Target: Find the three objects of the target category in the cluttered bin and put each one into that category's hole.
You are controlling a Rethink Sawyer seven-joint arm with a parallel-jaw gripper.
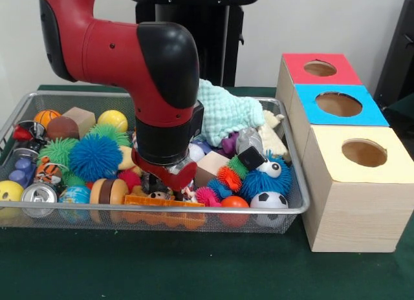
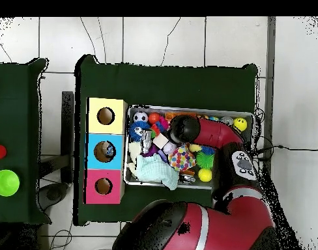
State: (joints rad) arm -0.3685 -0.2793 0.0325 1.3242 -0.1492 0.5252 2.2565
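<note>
My gripper [image 1: 159, 187] is sunk low into the wire mesh bin [image 1: 213, 211] near its front rim, among small toys. The clutter and the red wrist hide how its tips stand. Around it lie an orange plastic grate [image 1: 165, 201], a toy burger [image 1: 108, 191] and a pink spiky ball [image 1: 207, 196]. Three sorting boxes stand beside the bin: red top [image 1: 320, 68], blue top [image 1: 339, 105], yellow top [image 1: 362, 152], each with a round hole. From above, the arm's wrist [image 2: 181, 128] covers the gripper over the bin [image 2: 247, 116].
The bin also holds a blue spiky ball [image 1: 95, 156], a soda can [image 1: 39, 196], a soccer ball [image 1: 269, 200], a mint cloth [image 1: 226, 112] and a wooden block [image 1: 80, 119]. In the overhead view a green cup [image 2: 6, 182] stands on a side table.
</note>
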